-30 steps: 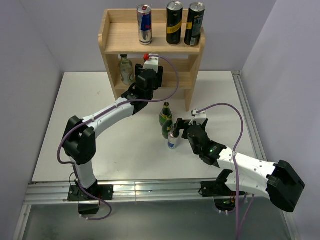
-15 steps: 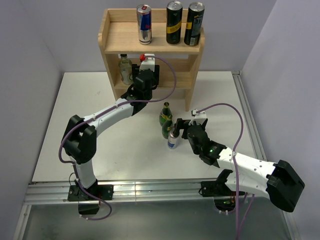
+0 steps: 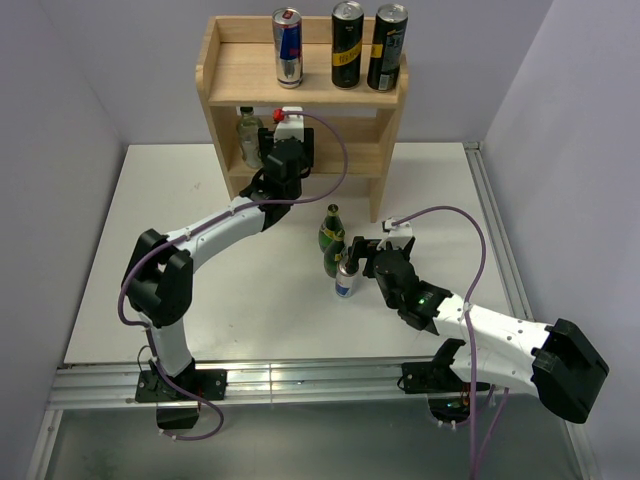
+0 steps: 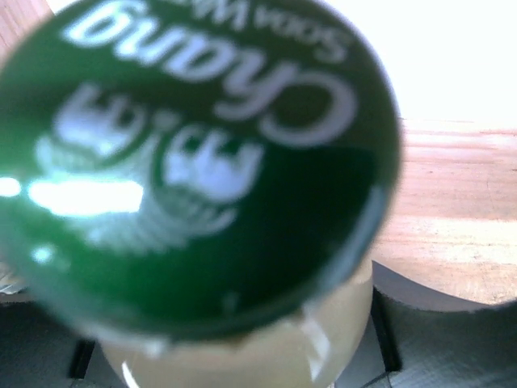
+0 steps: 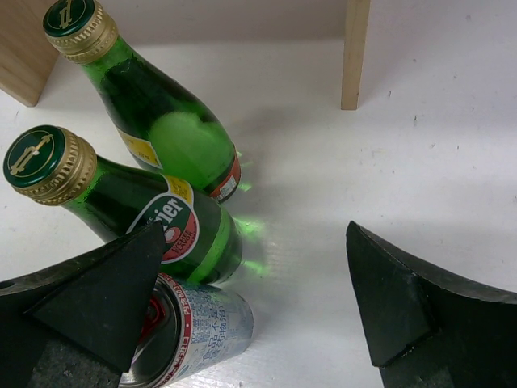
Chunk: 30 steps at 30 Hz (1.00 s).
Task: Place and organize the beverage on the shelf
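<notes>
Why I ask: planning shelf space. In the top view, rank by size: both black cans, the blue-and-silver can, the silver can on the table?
1. Middle black can and right black can: alike, tied.
2. Blue-and-silver can: slimmer.
3. Silver can on the table: smallest, but seen more from above, so unsure.

Three cans (image 3: pixel 348 45) standing along shelf's (image 3: pixel 240 75) upper board, toward right. Bottle (image 3: pixel 250 135) sitting at lower tier's left; capped bottle (image 4: pixel 194 153) beside it, within left gripper (image 4: pixel 234 347). Two bottles (image 5: pixel 170 145), small can (image 5: pixel 206 323) clustering on table (image 3: pixel 180 200) before shelf's right leg.
</notes>
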Each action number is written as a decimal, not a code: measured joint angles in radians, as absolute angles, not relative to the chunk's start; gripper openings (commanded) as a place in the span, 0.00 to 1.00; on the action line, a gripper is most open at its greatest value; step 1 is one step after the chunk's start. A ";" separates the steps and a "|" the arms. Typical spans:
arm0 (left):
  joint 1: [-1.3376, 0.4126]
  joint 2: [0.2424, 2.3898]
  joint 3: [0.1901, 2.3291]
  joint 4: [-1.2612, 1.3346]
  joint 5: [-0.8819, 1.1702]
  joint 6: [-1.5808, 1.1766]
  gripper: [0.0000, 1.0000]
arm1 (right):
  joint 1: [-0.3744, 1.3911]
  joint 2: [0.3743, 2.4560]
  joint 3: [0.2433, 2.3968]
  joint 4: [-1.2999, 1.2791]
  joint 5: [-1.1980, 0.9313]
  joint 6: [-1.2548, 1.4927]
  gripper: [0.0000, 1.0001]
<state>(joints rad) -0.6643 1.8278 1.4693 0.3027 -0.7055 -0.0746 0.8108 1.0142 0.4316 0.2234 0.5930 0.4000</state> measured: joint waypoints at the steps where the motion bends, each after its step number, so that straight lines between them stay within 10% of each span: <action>1: -0.663 1.828 1.467 0.309 -0.707 -0.076 0.77 | 0.811 1.014 0.432 0.223 0.593 0.400 1.00; 30: -0.648 1.803 1.424 0.354 -0.704 -0.134 0.87 | 0.811 1.014 0.432 0.223 0.593 0.400 1.00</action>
<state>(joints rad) -0.6479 1.8030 1.4242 0.3538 -0.7036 -0.1341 0.8108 1.0142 0.4316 0.2234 0.5926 0.4004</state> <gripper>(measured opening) 0.868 0.998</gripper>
